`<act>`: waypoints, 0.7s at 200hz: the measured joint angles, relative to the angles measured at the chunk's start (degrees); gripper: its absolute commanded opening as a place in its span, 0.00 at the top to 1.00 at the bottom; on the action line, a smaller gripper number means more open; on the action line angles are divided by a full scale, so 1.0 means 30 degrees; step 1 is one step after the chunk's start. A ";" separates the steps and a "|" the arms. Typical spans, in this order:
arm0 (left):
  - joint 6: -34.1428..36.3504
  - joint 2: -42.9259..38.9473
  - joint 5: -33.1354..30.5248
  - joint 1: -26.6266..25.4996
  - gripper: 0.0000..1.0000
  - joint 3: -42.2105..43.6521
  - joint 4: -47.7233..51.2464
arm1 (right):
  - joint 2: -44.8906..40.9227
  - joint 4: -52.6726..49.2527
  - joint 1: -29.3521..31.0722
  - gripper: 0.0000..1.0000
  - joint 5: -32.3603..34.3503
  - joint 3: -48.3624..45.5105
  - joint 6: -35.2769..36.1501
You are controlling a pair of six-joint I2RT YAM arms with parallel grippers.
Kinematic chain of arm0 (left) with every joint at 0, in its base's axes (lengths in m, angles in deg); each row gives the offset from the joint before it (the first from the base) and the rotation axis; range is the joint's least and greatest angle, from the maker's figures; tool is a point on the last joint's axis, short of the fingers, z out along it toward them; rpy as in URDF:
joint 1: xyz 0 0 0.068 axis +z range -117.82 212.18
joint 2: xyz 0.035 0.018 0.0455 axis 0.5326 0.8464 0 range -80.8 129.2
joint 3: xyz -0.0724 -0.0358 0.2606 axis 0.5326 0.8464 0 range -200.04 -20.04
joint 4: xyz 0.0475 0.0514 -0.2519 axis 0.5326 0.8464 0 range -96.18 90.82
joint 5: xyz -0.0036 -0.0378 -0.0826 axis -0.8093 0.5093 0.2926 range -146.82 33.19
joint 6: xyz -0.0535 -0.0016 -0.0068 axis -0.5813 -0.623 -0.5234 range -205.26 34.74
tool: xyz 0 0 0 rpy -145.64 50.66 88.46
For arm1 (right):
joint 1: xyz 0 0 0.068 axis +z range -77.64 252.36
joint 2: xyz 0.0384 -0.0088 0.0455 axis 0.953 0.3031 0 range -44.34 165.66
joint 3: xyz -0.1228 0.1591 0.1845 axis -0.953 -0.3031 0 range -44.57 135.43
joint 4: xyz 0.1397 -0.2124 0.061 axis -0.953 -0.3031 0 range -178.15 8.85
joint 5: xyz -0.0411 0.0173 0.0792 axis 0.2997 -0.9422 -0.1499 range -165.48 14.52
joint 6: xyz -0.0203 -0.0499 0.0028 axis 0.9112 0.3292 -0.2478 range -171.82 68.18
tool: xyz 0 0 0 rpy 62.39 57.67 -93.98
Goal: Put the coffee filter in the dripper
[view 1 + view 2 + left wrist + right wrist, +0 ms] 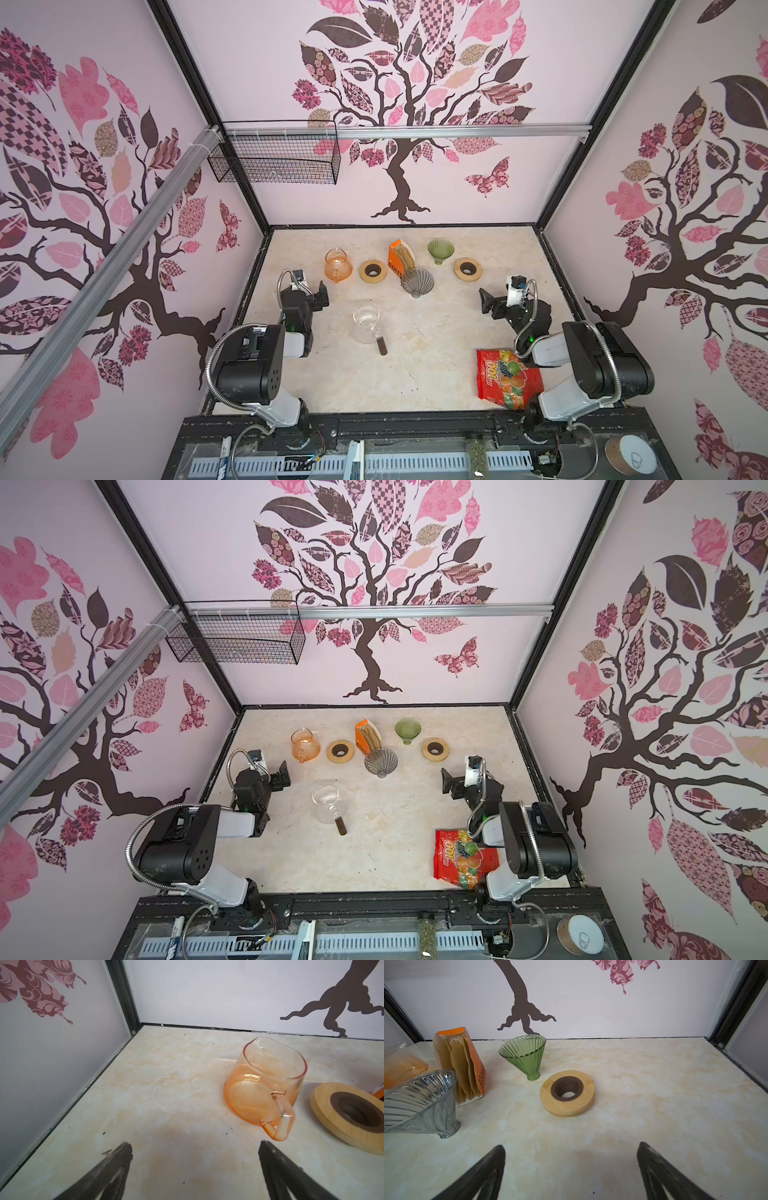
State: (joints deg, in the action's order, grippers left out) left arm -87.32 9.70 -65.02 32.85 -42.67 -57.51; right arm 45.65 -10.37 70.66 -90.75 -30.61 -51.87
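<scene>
Clearly "COFFEE" on orange filter box (478, 1072); left fingers (112, 1165), right fingers (481, 1167) wide apart.

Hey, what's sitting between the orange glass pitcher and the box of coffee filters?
A wooden ring with a dark centre lies flat between the orange pitcher and the filter box. Both top views show it.

Looks like a robotics lab test cell, not a real kitchen. Boxed in on three sides by pale panels with tree decals (401, 178), set in black frame posts (190, 75), with an aluminium rail (457, 132) carrying a wire basket (276, 160). Fitted with a left arm (249, 365) and a right arm (602, 361) mounted along the front of a marble-look worktop (436, 374), next to a slotted cable duct (415, 461). Dressed mostly with coffee props such as a green dripper (440, 249) and a filter box (401, 259).
</scene>
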 measured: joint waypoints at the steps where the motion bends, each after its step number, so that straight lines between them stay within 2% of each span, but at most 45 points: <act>1: 0.0000 0.0000 0.0007 0.0000 0.02 0.0000 -0.0007 | 0.0000 0.0007 0.0000 0.00 0.0000 0.0000 0.0000; 140: 0.0058 0.0000 0.0313 0.0029 0.02 0.0000 -0.0015 | 0.0000 0.0051 0.0000 0.00 0.0000 0.0000 0.0000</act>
State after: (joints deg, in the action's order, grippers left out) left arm -87.15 9.70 -64.08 32.93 -42.67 -57.55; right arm 45.65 -10.22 70.66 -90.75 -30.61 -51.87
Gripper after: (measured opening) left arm 0.981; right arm 0.998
